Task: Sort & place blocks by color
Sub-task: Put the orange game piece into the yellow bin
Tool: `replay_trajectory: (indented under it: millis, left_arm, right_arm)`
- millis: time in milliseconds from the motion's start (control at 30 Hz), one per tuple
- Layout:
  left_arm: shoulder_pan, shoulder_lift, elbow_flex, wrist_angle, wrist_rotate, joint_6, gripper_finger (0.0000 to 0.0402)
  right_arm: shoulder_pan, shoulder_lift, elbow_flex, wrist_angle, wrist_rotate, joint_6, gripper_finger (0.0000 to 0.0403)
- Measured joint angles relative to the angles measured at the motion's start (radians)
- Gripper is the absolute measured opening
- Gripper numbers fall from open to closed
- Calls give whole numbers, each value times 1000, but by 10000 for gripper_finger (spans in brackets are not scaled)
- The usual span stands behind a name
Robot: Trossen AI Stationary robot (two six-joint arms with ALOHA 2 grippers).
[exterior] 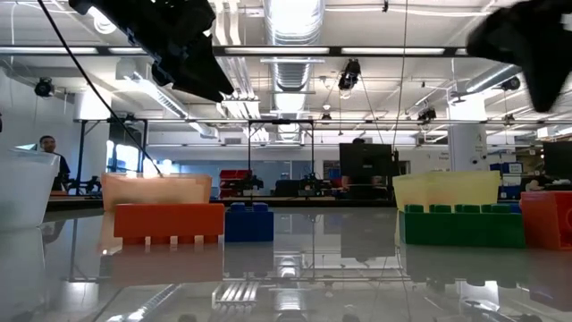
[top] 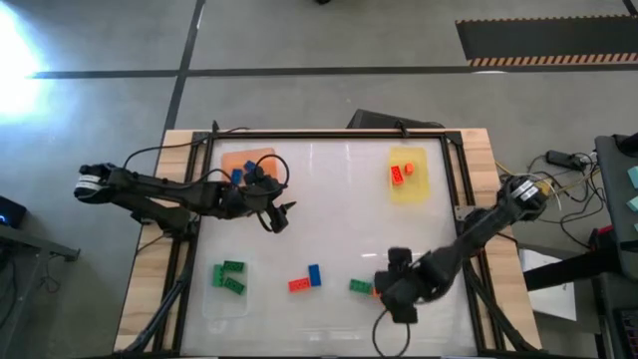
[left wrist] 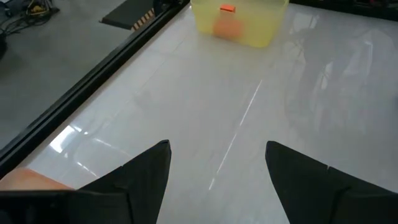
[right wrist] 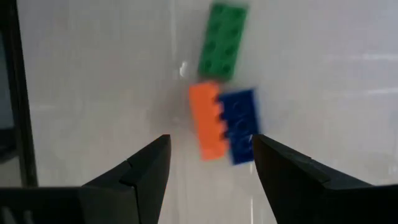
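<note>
Right gripper (right wrist: 210, 163) low over the table's near edge, fingers apart around nothing, above an orange-and-blue block pair (right wrist: 224, 127) beside a green block (right wrist: 222, 41) — blurred, perhaps touching — left gripper (left wrist: 217, 165) spread, empty, by the orange tray (top: 248, 159).

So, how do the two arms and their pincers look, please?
Both arms are dark, almost black, thin and jointed. The left arm has a pale, whitish part at its outer end and thin black cables along it. The right arm has a light, silvery part near its base. Each pincer, left and right, has two flat, matte black, wedge-shaped fingers.
</note>
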Motion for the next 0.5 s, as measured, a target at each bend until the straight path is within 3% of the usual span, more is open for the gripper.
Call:
replay_trajectory:
  millis: [167,500]
  left_arm:
    - [0,0,0,0,0,0,247]
    - [0,0,0,0,0,0,247]
  right_arm:
    - [52,83,-1,-3,-16,71,203]
    - [59,201,-6,1,25,53,174]
